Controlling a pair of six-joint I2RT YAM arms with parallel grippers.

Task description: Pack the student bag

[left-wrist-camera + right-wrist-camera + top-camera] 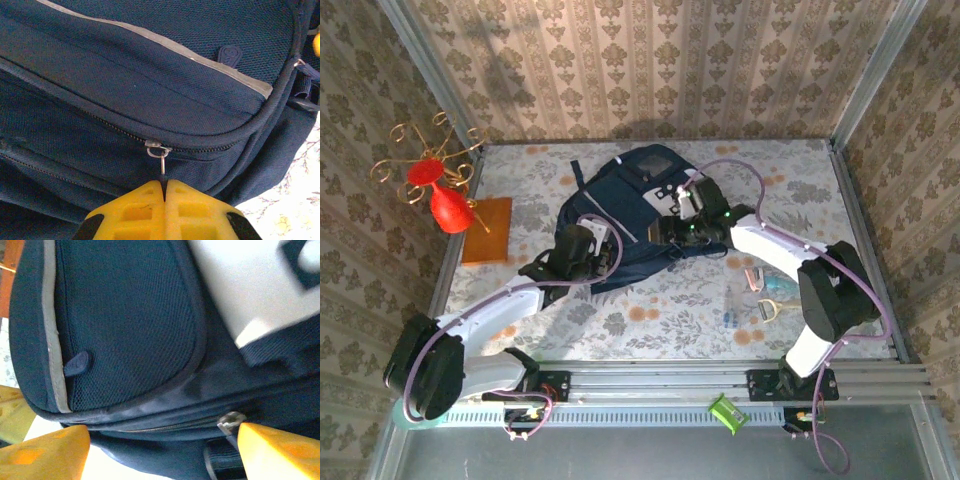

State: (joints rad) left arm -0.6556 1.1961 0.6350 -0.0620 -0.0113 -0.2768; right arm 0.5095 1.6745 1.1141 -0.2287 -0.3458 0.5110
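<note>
Walls: you face beige damask wallpaper [650, 60] on three sides.
Bench: your bench [650, 320] wears a pale floral cloth.
Frame: grey metal posts [876, 72] stand at the corners; a rail [660, 383] runs along your near edge.
Light: soft and even.

The table [650, 325] was covered by a pale floral cloth, with walls on three sides. The student bag [620, 205] lay on it at centre, toward the back. A flat orange-brown wooden board [492, 238] lay near the left edge, well apart from the bag. A loose cluster of small items [766, 294], too small to identify, lay near the right edge.
</note>
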